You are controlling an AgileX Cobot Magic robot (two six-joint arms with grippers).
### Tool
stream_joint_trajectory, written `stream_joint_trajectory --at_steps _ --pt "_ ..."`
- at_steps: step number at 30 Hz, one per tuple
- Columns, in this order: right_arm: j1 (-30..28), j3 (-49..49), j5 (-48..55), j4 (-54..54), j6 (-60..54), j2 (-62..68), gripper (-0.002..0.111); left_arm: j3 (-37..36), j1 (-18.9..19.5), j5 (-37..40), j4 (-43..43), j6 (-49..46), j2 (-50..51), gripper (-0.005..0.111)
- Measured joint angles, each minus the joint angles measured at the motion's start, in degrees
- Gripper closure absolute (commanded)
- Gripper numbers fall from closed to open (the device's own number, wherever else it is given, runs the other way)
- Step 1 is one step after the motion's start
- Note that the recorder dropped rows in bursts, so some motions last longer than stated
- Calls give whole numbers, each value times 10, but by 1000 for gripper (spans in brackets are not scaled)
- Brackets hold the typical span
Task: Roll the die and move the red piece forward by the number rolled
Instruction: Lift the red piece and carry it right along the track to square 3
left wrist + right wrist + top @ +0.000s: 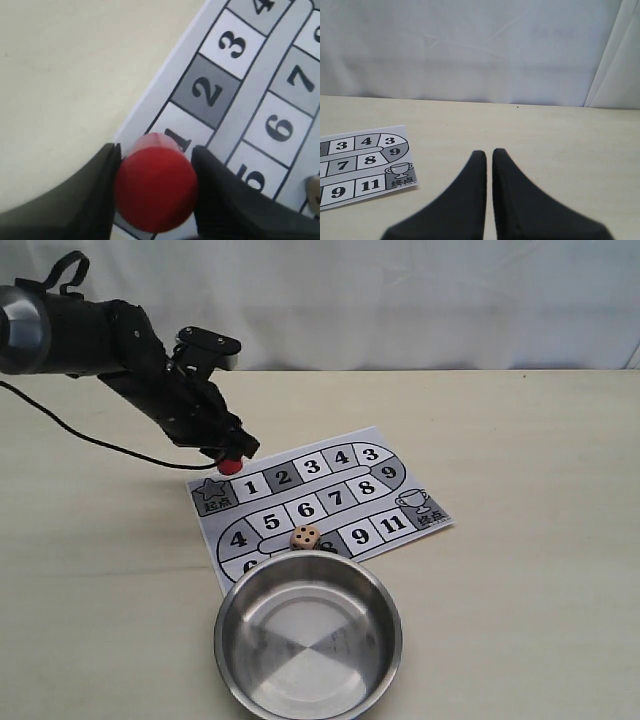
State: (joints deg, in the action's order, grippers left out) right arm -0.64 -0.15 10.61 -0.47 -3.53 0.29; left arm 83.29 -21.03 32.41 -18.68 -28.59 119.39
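Note:
The red piece (231, 465) (156, 187) is held between the black fingers of my left gripper (233, 457) (156, 172), just over the board's start corner beside square 1. The gripper is shut on it, both jaws pressing its sides. The die (306, 537) lies on the paper board (330, 495) near the steel bowl's far rim, its top face showing several dark pips. My right gripper (488, 155) hangs over bare table right of the board, its fingers nearly touching with nothing between them. It does not show in the exterior view.
A steel bowl (232, 615) stands at the front, overlapping the board's near edge. The board's numbered squares (209, 90) and trophy end square (400, 175) lie flat. A black cable (90, 443) trails across the table's left side. A white curtain backs the table.

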Motion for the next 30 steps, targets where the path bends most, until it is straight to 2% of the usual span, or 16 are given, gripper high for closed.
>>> stream_joint_trajectory --at_steps 6,12,20,30 --pt "0 0 0 0 0 0 104 21 -34 -11 10 -16 9 107" --pt "0 0 0 0 0 0 104 21 -34 -21 34 -16 63 107" --pt "0 0 0 0 0 0 104 40 -35 -12 48 -16 64 107" --pt "0 0 0 0 0 0 104 103 -46 -9 -6 -35 58 107"
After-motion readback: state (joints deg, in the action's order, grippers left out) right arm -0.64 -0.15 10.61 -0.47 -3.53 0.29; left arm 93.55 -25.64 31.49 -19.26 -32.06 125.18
